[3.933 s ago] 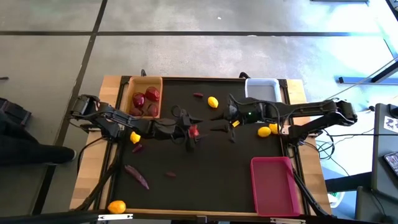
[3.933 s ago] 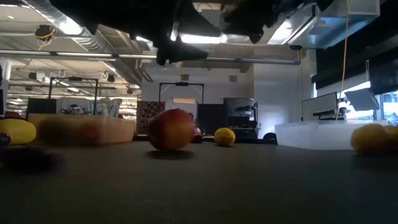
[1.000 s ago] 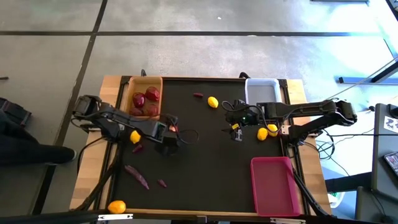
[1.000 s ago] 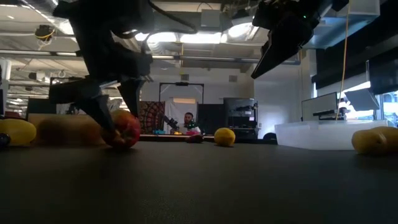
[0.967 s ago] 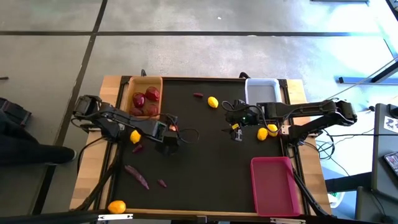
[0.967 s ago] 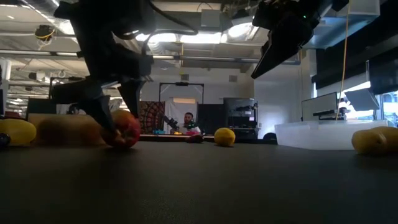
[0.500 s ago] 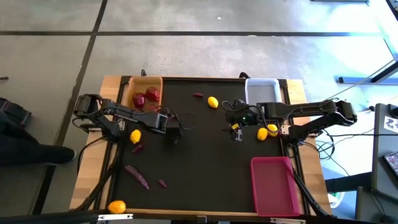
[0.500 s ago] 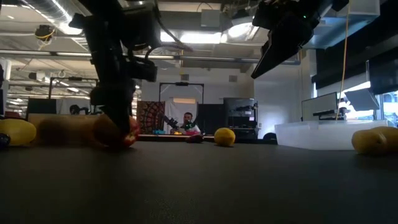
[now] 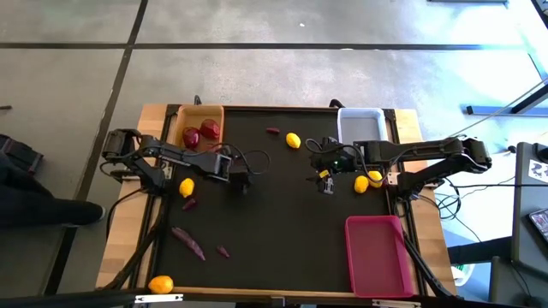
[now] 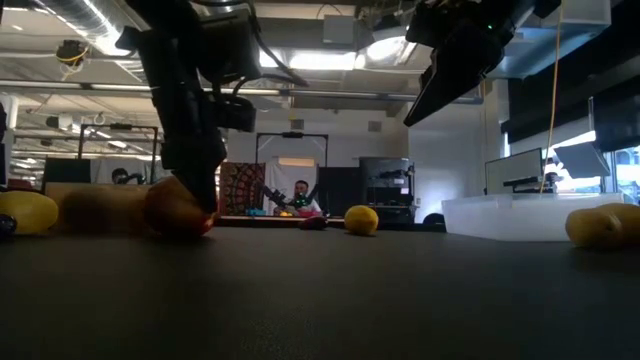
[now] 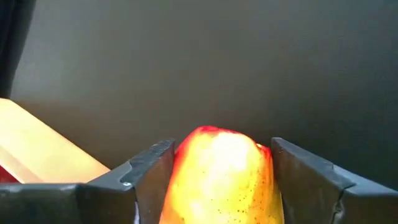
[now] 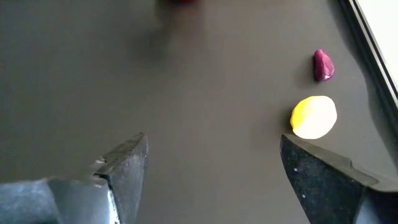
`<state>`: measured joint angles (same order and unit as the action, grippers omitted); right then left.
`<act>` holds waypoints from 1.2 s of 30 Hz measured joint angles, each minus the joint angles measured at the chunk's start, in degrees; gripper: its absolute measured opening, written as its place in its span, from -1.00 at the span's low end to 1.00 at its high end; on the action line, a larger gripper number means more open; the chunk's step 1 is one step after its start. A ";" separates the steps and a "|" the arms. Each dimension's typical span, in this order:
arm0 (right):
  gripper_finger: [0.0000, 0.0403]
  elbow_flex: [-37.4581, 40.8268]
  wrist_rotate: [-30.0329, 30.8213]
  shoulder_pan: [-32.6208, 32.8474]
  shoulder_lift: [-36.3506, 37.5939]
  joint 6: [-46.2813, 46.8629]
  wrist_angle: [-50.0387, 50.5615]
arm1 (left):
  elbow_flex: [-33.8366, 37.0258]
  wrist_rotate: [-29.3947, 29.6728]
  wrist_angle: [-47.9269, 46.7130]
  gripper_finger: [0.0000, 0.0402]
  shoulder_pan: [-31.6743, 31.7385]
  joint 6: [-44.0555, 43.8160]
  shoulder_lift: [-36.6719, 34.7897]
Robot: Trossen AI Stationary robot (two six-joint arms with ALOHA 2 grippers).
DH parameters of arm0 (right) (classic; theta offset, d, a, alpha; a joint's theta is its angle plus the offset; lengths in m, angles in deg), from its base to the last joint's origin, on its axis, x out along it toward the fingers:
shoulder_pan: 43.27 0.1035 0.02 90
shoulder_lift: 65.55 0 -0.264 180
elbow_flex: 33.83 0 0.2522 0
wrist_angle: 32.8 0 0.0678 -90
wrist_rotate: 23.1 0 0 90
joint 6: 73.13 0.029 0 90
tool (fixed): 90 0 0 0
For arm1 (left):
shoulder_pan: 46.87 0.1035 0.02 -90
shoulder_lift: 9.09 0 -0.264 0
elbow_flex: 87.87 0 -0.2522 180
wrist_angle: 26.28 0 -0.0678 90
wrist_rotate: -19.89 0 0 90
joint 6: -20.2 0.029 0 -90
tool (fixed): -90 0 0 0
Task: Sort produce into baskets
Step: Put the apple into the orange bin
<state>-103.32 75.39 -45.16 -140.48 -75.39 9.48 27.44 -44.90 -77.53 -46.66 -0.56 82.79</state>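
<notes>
We catalogued the left gripper (image 11: 217, 177) low over the black table mat (image 9: 282, 222), just beside the tan wooden basket (image 9: 199, 115), its two dark fingers (image 11: 152, 171) pressed against the sides of a red fruit (image 11: 217, 174). The fruit was rounded, smooth and finely speckled, red at the crown and washed yellow-orange under the wrist light; its narrower end pointed away from the wrist, so its long axis ran along the fingers. In the low view the same fruit (image 10: 180, 212) sat on the mat under the arm.

The wooden basket was shallow and rectangular and held dark red round fruits (image 9: 205, 131).

We noted the right gripper (image 12: 211, 180) hanging above the mat near the white plastic basket (image 9: 360, 124), fingers spread wide and holding nothing.

Loose on the mat:
- a smooth yellow fruit (image 9: 294, 140), oval, near the far edge, with a small dark purple piece (image 9: 272, 131) just beside it;
- two yellow fruits (image 9: 368, 180) touching each other near the right arm;
- a yellow fruit (image 9: 186, 187) by the left arm;
- a long, thin dark purple piece (image 9: 188, 242), lying on a slant;
- an orange fruit (image 9: 160, 283) at the near left corner.

The magenta plastic basket (image 9: 377, 257) stood at the near right, smooth-walled and rectangular.
</notes>
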 joint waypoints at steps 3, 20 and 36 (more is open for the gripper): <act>0.61 0.00 0.02 0.00 0.00 0.00 0.04 | 0.00 0.00 0.59 0.16 0.00 0.33 0.00; 0.61 0.00 0.09 0.00 0.00 0.00 0.09 | 0.00 -0.02 0.85 0.04 -0.04 0.21 0.00; 0.61 0.00 0.11 0.00 0.00 -0.02 0.15 | 0.31 -1.17 -2.32 0.03 -0.28 -2.03 -5.60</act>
<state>-103.32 75.50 -45.16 -140.48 -75.41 9.63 27.74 -46.07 -79.85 -46.94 -2.59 77.18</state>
